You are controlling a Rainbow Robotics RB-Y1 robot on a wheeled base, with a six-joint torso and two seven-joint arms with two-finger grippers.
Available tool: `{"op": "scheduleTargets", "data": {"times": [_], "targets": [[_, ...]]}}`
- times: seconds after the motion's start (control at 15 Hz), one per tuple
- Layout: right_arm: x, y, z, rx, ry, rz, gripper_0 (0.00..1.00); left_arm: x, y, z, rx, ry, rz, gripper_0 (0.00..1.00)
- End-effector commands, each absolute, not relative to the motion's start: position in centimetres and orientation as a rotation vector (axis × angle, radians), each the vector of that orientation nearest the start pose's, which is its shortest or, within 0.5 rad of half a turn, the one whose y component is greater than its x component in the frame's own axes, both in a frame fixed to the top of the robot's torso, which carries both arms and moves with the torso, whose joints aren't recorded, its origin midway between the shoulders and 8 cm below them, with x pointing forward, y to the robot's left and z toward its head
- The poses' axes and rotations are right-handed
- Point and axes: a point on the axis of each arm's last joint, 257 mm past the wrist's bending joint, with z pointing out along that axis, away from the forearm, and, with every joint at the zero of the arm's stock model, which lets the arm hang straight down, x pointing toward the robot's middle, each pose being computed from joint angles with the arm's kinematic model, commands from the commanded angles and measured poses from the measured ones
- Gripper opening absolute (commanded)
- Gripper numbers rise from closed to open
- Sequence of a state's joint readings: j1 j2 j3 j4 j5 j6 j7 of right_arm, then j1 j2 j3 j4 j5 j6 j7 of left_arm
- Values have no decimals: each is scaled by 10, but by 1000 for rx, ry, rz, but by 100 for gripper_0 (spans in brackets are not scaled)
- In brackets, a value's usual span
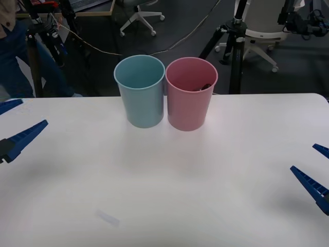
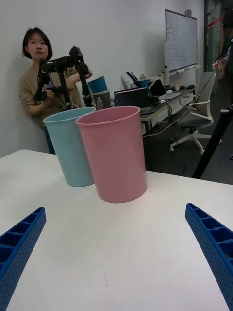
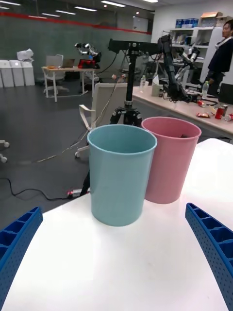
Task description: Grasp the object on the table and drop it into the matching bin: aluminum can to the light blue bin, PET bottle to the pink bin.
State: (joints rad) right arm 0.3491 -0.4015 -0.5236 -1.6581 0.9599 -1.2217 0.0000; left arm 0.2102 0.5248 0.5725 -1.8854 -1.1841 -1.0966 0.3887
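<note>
The pink bin (image 1: 191,93) and the light blue bin (image 1: 140,90) stand side by side, touching, at the far middle of the white table (image 1: 169,200). Inside the pink bin a small dark shape (image 1: 202,87) shows low against its right wall; it looks like part of the PET bottle, and the rest is hidden by the wall. My left gripper (image 1: 18,121) is open at the table's left edge with nothing in it. My right gripper (image 1: 314,168) is open at the right edge, also with nothing in it. From both wrists the bins (image 2: 114,153) (image 3: 121,172) stand ahead between the spread fingers.
Camera tripods (image 1: 232,41) and office chairs (image 1: 141,18) stand on the dark floor beyond the table's far edge. A person (image 2: 36,82) holding an arm rig stands behind the bins. Bare white tabletop stretches from the bins to the near edge.
</note>
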Motion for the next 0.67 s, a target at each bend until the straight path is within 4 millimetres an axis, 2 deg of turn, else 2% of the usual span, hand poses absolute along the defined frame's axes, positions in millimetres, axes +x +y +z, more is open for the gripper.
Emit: {"op": "scheduleTargets", "data": {"times": [0.07, 0.4, 0.67], "targets": [[342, -330, -169, -465, 1441, 567, 100, 369, 319, -102, 527, 1533, -503, 100], [342, -330, -169, -465, 1441, 567, 100, 330, 325, -129, 513, 1563, -475, 100], [342, -330, -169, -465, 1441, 567, 100, 318, 331, -136, 480, 1583, -486, 100]]}}
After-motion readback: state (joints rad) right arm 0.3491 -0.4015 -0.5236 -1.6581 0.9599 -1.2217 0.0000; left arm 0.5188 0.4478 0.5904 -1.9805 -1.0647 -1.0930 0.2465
